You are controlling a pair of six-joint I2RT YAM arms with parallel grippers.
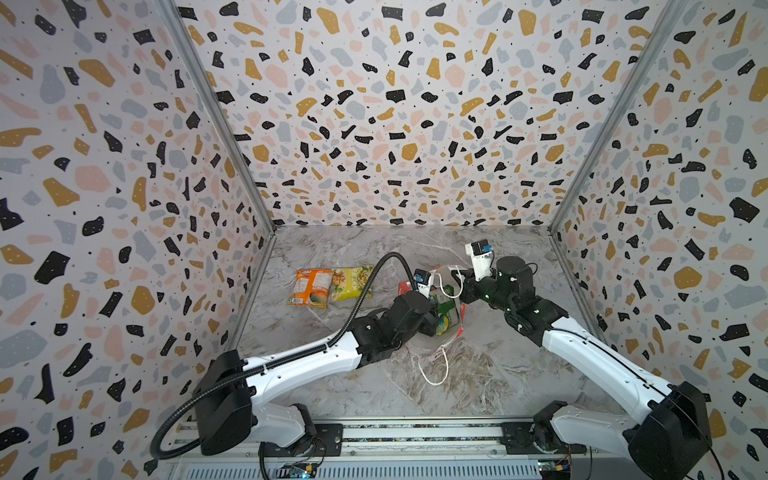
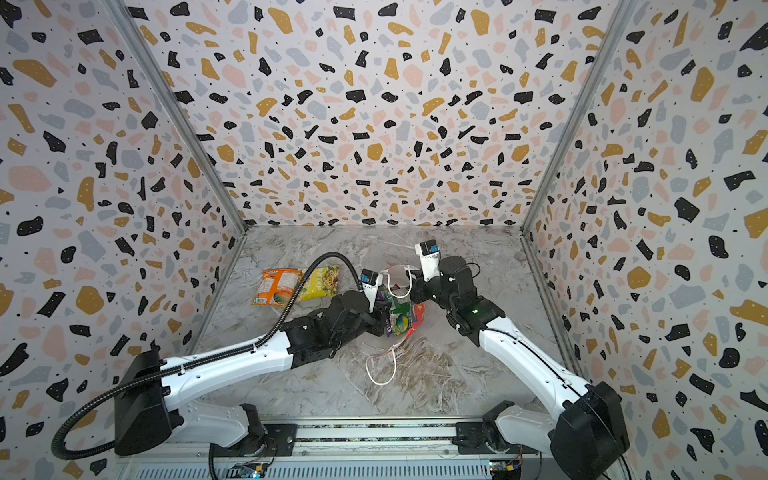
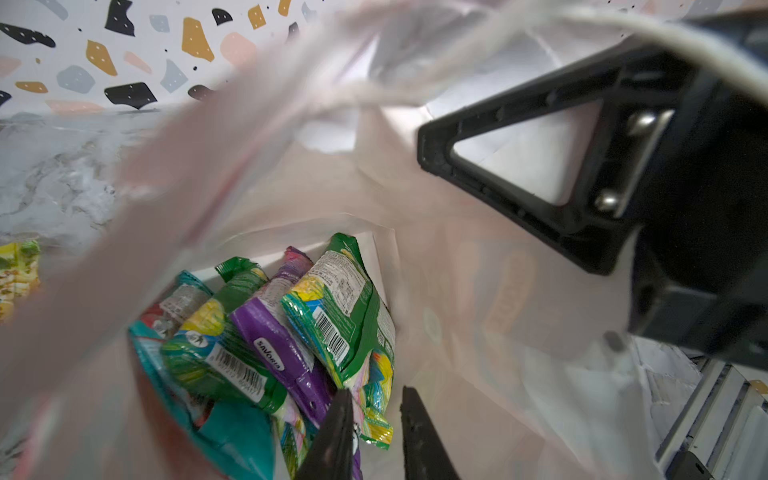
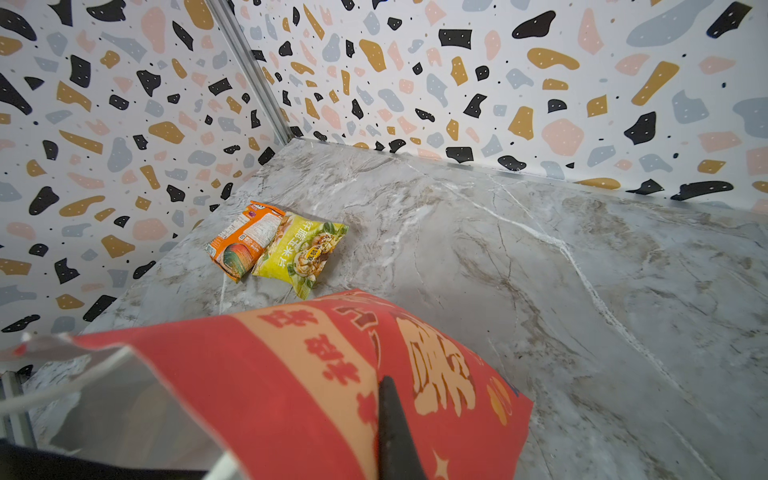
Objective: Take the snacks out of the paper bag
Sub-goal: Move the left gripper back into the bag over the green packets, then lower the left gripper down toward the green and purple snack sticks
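Observation:
The red paper bag (image 1: 460,328) (image 2: 419,316) lies at mid-table with its mouth held open. My right gripper (image 4: 384,386) is shut on the bag's upper wall (image 4: 291,374); one finger shows outside the red paper. My left gripper (image 3: 374,391) reaches inside the white interior (image 3: 478,291), part open and empty above a green-yellow packet (image 3: 349,299). Beside it in the bag lie a purple packet (image 3: 278,336), another green one (image 3: 216,345) and a teal one (image 3: 232,432). An orange packet (image 1: 311,286) (image 4: 245,241) and a yellow packet (image 1: 351,282) (image 4: 303,251) rest on the table left of the bag.
A white cord handle (image 1: 434,370) (image 2: 382,370) trails from the bag toward the front. The left arm's black cable hose (image 1: 370,286) arches over the yellow packet. Patterned walls enclose the marble table (image 4: 582,291) on three sides.

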